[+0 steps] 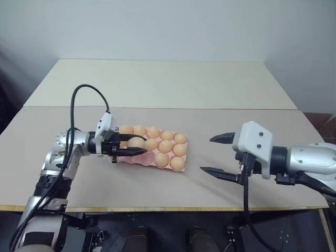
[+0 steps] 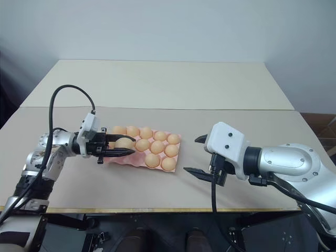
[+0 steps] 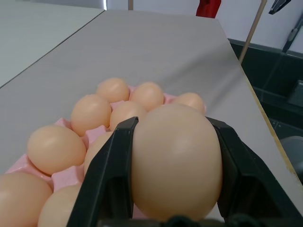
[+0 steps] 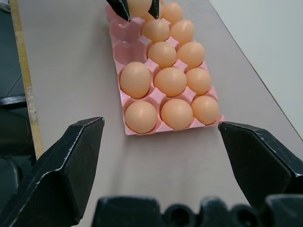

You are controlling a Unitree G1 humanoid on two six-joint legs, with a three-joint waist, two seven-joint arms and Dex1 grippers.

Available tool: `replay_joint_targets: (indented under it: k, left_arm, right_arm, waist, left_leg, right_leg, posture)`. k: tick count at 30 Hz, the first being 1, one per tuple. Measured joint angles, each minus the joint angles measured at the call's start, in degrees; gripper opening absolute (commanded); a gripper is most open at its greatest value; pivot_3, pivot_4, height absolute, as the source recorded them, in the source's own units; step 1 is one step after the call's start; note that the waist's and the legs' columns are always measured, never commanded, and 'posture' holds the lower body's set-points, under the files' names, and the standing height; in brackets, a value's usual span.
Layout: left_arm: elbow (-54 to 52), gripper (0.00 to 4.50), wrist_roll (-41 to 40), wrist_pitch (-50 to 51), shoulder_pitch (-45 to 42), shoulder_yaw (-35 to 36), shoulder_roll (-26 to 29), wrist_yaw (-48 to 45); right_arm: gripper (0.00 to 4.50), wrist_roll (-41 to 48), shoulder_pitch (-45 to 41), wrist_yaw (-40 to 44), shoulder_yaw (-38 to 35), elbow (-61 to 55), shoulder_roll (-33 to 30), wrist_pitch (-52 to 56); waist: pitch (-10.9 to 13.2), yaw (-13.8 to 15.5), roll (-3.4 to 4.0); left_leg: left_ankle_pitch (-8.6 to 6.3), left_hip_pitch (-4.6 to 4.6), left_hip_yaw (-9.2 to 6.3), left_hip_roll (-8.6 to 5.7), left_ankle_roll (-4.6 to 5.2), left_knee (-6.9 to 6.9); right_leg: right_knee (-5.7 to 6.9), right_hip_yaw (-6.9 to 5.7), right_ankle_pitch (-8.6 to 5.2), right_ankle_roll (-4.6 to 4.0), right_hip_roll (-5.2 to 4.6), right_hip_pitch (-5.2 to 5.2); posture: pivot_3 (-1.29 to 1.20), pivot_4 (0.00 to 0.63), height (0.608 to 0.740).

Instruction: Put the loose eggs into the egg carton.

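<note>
Head views: the left gripper (image 1: 137, 145), clamped on one egg (image 1: 136, 142), hovers over the near-left cups of the pink egg carton (image 1: 137, 160). Right of the carton, the right gripper (image 1: 218, 155) gapes wide, empty.

Left wrist view: the black fingers (image 3: 106, 179) pinch the egg.

Right wrist view: the carton lies ahead of the spread fingers (image 4: 66, 163).

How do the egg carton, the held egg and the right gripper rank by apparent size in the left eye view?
1. Right gripper, open, though nearer the camera, so unsure.
2. Egg carton, close behind it.
3. Held egg in the left gripper, clearly smallest.
</note>
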Motion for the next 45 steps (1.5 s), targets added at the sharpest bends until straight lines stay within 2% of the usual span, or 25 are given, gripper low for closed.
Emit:
replay_joint_targets:
  k: [3,11,12,19,23,26,33,40,45]
  left_arm:
    - [1.3,1.8,1.13,-1.31,-0.2,-1.04,-1.67,-0.52]
    - [3.96,4.3,3.07,-4.97,-0.42,-1.52,-4.72,-1.83]
    - [4.04,4.46,3.07,-5.05,-0.54,-1.52,-4.94,-2.13]
    - [3.92,4.46,2.96,-4.99,-1.21,-1.03,-4.79,-2.77]
    - [0.05,4.46,1.48,-3.38,0.58,1.03,-1.46,-3.18]
    - [-5.68,4.46,0.59,-2.01,6.36,4.93,4.37,-2.31]
    - [-15.38,4.46,-1.32,1.65,22.54,16.3,13.63,2.43]
    - [-19.21,4.46,-1.17,4.49,35.3,28.76,18.77,8.22]
    - [-22.08,4.46,-1.11,6.3,41.59,34.97,19.19,11.25]
  right_arm:
    - [4.5,-0.01,0.43,-0.65,0.0,-0.07,0.0,0.0]
    - [4.5,-0.06,0.52,-0.78,0.01,0.01,-0.22,-0.03]
    - [4.5,-0.06,0.52,-0.77,0.01,0.03,-0.26,-0.03]
    - [4.5,-0.07,0.77,-0.49,-0.01,0.22,-1.04,-0.11]
    - [4.5,-0.07,0.87,-0.22,-0.07,0.8,-1.43,-0.48]
    - [4.5,-0.08,0.98,0.7,-0.34,1.38,-1.91,-1.23]
    - [4.5,-0.73,0.23,4.2,1.02,4.63,-2.77,-4.68]
    - [4.5,-3.48,-3.46,7.83,5.74,9.42,-2.63,-9.09]
    - [4.5,-4.91,-4.94,10.29,8.35,11.9,-2.36,-11.21]
  waist:
    - [0.0,0.0,0.0]
    - [0.0,0.0,0.0]
    - [0.0,0.0,0.0]
    - [0.0,-0.01,0.0]
    - [0.0,-0.42,0.0]
    - [0.0,-0.79,0.01]
    - [0.0,-0.21,0.01]
    - [0.0,-0.23,0.01]
    - [0.01,-0.16,0.02]
  left_leg:
    - [0.0,-0.03,-0.03,0.0,0.0,0.0]
    - [0.0,-0.02,-0.07,-0.01,0.01,0.04]
    - [0.0,-0.03,-0.08,-0.01,0.01,0.05]
    - [0.0,-0.03,-0.09,-0.01,0.01,0.05]
    - [-0.01,-0.02,-0.09,0.03,0.02,0.05]
    - [-0.02,0.02,-0.09,0.1,0.04,0.02]
    - [-0.01,0.05,-0.07,0.21,0.03,0.03]
    - [-0.02,0.04,-0.03,0.25,0.03,0.02]
    - [-0.02,0.05,0.02,0.28,0.03,0.02]
  right_leg:
    - [0.0,-0.01,0.0,0.01,0.0,0.0]
    - [0.03,-0.02,0.0,0.01,0.01,0.0]
    - [0.02,-0.03,0.0,0.01,0.01,0.0]
    - [0.02,-0.03,0.0,0.01,0.01,0.0]
    - [0.01,0.0,0.0,0.01,0.04,-0.01]
    - [0.02,0.03,-0.01,0.01,0.07,-0.02]
    - [-0.01,-0.02,-0.01,0.01,-0.02,0.04]
    - [-0.04,-0.04,-0.01,0.01,-0.02,0.02]
    - [-0.04,-0.03,-0.01,0.01,-0.03,0.01]
  posture:
    - [0.0,0.15,0.74]
    - [0.0,0.15,0.74]
    - [0.0,0.15,0.74]
    - [0.0,0.15,0.74]
    - [0.0,0.15,0.74]
    - [0.0,0.15,0.74]
    - [0.0,0.15,0.74]
    - [0.0,0.15,0.74]
    - [0.0,0.15,0.74]
